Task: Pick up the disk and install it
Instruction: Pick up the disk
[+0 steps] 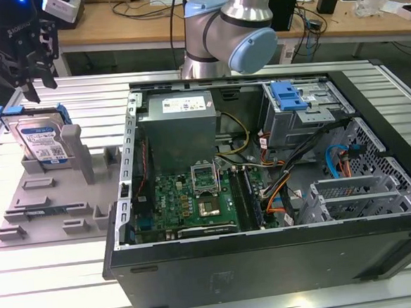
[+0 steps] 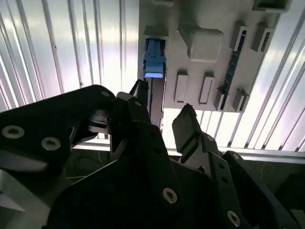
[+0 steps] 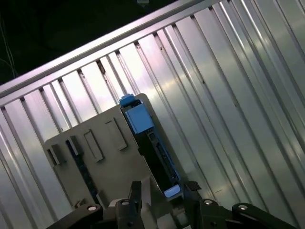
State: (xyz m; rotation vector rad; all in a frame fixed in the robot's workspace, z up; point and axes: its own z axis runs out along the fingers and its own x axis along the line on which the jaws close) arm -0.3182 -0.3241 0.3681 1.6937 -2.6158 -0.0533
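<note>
You see your arm (image 1: 225,33) as brushed silver tubing with pale blue joint caps (image 1: 252,50); your gripper (image 1: 40,84) is matte black, its linked fingers (image 2: 188,126) pinned with bright round screws (image 2: 169,194).

Exterior cam: set high and off the arm, angled down across the slatted table (image 1: 45,278) at mid range. Open computer case (image 1: 270,266) sits centre frame, grey holder (image 1: 46,200) with the disk (image 1: 41,141) at the exterior view's left, workbenches (image 1: 112,26) behind. Both wrist cams ride just behind the gripper (image 2: 162,98), looking down along its fingers, close in. Second wrist view has the gripper body large in the foreground; first wrist view has the fingertips (image 3: 191,190) at the frame edge. All three share the holder, the disk on edge and the surrounding slats.
</note>
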